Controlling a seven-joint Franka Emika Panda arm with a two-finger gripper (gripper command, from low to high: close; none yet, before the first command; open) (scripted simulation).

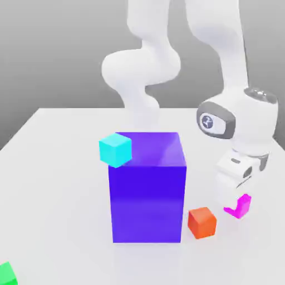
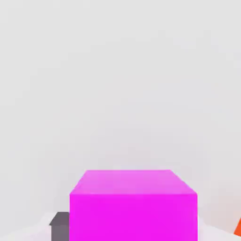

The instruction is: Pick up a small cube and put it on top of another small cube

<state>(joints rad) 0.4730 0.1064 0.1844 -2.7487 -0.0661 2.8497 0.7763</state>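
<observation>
Table (image 1: 55, 195) is shown pale and smooth in the exterior view. At that view's left, a green cube (image 1: 6, 275) is cut off by the picture's edge. Farther right, a cyan cube (image 1: 116, 150) is seen overlapping the upper left front corner of a big blue block (image 1: 147, 203); whether it is borne by the block cannot be told. Just beside the block's right side, an orange cube (image 1: 202, 222) is set on the table, turned at an angle.

At the exterior view's right, a round emblem (image 1: 207, 121) is carried on the grey-rimmed joint cover of the white arm (image 1: 253, 119); no wording can be made out on it. Below, a magenta cube (image 1: 239, 206) is gripped by the gripper (image 1: 236, 204), its jaws closed in to the cube's width; whether the cube has been lifted cannot be told.

In the hand view, the magenta cube's top and one broad side are shown, with a dark pad (image 2: 60, 227) pressed against it. A sliver of the orange cube is also caught.
</observation>
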